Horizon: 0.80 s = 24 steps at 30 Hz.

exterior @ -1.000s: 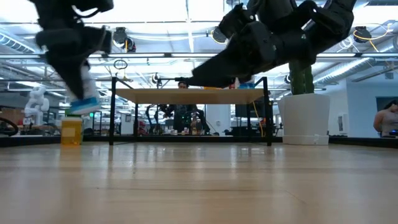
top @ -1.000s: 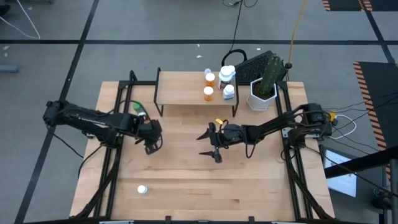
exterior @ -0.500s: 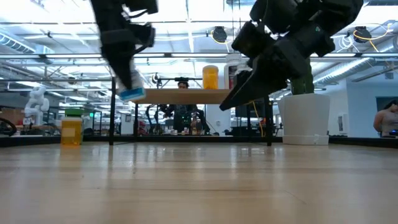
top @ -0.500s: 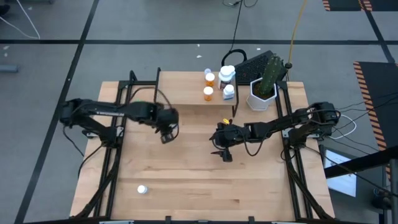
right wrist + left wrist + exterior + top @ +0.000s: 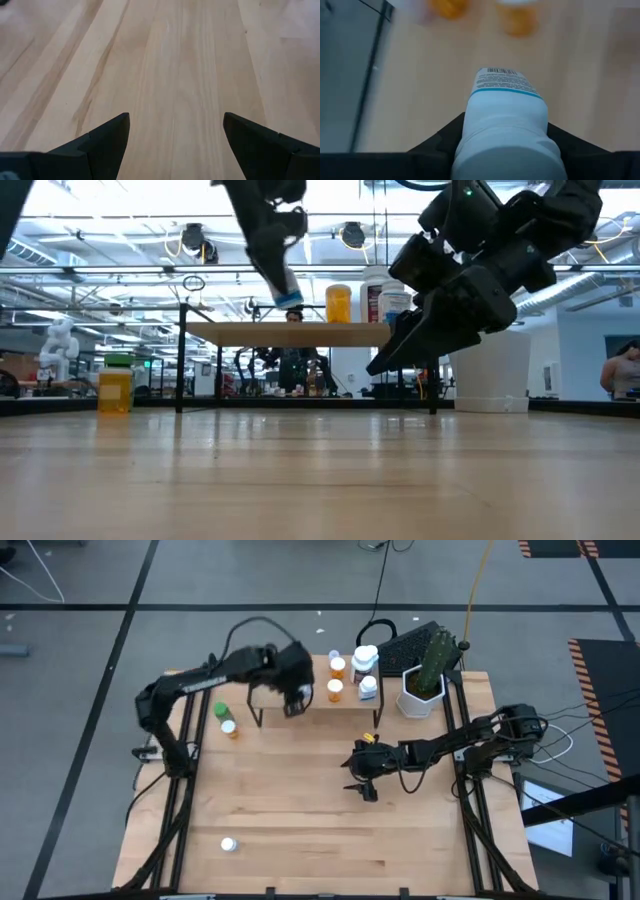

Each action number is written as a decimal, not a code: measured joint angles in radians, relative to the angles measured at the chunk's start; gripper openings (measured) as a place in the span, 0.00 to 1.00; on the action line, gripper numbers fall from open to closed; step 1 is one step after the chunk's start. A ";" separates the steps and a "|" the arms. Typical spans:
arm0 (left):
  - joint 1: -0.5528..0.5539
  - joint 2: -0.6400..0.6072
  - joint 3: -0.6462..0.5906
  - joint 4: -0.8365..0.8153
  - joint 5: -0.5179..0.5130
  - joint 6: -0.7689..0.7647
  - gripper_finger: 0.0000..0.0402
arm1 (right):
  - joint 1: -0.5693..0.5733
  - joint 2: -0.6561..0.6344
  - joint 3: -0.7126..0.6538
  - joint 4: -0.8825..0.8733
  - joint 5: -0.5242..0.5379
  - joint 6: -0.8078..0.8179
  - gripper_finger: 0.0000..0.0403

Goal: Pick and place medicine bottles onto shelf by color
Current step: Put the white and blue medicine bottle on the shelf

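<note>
White medicine bottle (image 5: 506,130), pinched in the left pincer (image 5: 294,700), hangs over the shelf (image 5: 272,680) toward its front edge, its long axis running forward out of the fingers. From there the white bottles (image 5: 366,661) already shelved lie toward the cactus pot (image 5: 420,698) end, past the two orange bottles (image 5: 338,667) (so the carry looks set to go that way). Right pincer (image 5: 358,775) waits spread and empty over bare tabletop (image 5: 300,810). Farther out, green and orange bottles (image 5: 225,720) stand left of the shelf, and another white one (image 5: 229,844) sits near the front edge.
</note>
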 joint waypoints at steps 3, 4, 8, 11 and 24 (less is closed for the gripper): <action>0.055 0.088 0.108 -0.009 0.028 0.113 0.43 | 0.000 0.000 -0.010 0.023 0.000 0.000 0.78; 0.070 0.119 0.145 -0.012 0.045 0.150 0.43 | 0.000 0.000 -0.013 0.023 0.000 0.000 0.78; 0.117 0.243 0.300 -0.020 0.113 0.265 0.42 | 0.000 0.000 -0.027 0.054 0.001 0.000 0.78; 0.138 0.321 0.410 -0.073 0.115 0.302 0.42 | 0.000 0.000 -0.058 0.127 0.002 0.012 0.78; 0.211 0.379 0.465 -0.173 0.125 0.418 0.45 | -0.002 0.000 -0.135 0.283 0.002 0.035 0.78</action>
